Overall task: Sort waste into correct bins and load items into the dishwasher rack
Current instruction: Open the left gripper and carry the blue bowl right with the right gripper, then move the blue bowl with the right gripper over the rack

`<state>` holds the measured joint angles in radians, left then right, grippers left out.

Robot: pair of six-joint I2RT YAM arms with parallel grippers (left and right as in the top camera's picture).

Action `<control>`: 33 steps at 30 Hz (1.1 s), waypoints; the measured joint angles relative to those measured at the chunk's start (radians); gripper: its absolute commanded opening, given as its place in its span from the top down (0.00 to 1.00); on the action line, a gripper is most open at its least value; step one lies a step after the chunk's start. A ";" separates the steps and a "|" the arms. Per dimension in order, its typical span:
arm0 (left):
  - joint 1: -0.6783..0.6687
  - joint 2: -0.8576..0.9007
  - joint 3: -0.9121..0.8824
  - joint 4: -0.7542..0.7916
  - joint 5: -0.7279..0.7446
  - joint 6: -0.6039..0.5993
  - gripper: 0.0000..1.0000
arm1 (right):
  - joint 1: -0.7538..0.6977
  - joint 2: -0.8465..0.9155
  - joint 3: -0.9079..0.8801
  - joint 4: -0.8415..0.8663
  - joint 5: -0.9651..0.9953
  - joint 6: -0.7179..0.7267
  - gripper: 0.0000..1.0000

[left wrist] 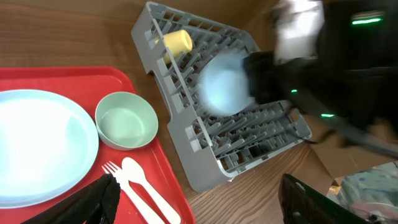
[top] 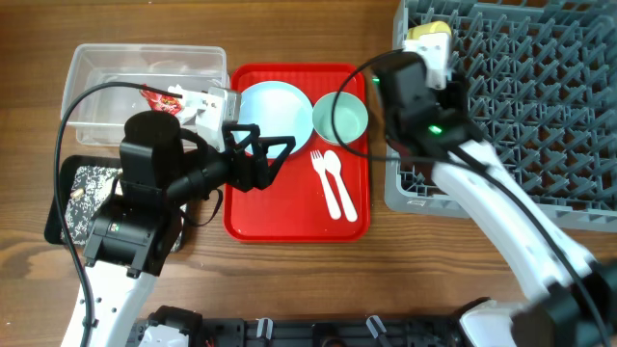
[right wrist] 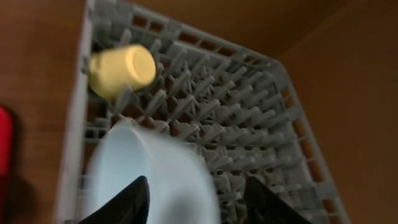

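Left gripper: fingers spread wide with nothing between them. It hangs over the red tray, at the plate's near edge.
Right gripper: over the rack's corner, fingers well apart above a blurred bowl. Whether either finger touches the bowl cannot be told.
Dishwasher rack: grey, with upright pegs, just right of the red tray.
Yellow cup: tilted among the pegs in the rack's corner.
Moving bowl: pale blue, in the air above the rack at the right gripper's fingers.
Plate: flat on the red tray.
Tray bowl: upright, just beside the plate.
Fork and spoon: side by side on the red tray.
Clear tub: holds the wrapper and tissue.
Black tray: speckled with white.
Writing: the wrapper's print is too small to read.
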<state>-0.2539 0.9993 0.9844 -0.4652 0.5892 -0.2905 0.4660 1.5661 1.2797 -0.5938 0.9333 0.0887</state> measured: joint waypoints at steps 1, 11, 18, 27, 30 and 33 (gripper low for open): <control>0.000 0.000 0.000 -0.004 0.000 0.000 0.16 | 0.000 0.035 0.000 0.007 0.022 -0.010 0.46; 0.000 0.000 0.000 -0.037 0.000 0.024 0.15 | -0.012 0.137 0.000 0.019 0.104 -0.038 0.44; 0.000 0.000 0.000 -0.043 0.000 0.046 0.13 | -0.015 0.137 0.000 -0.005 0.109 -0.018 0.40; 0.000 0.000 0.000 -0.049 -0.025 0.050 0.12 | -0.016 0.137 0.000 -0.120 -0.191 0.207 0.37; 0.000 0.000 0.000 -0.062 -0.046 0.051 0.09 | -0.016 0.131 0.000 -0.114 -0.303 0.257 0.36; 0.000 0.000 0.000 -0.085 -0.072 0.053 0.09 | -0.016 0.107 0.002 -0.111 -0.449 0.278 0.34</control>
<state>-0.2539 0.9993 0.9844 -0.5507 0.5167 -0.2375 0.4496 1.6730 1.2812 -0.7048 0.4839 0.3672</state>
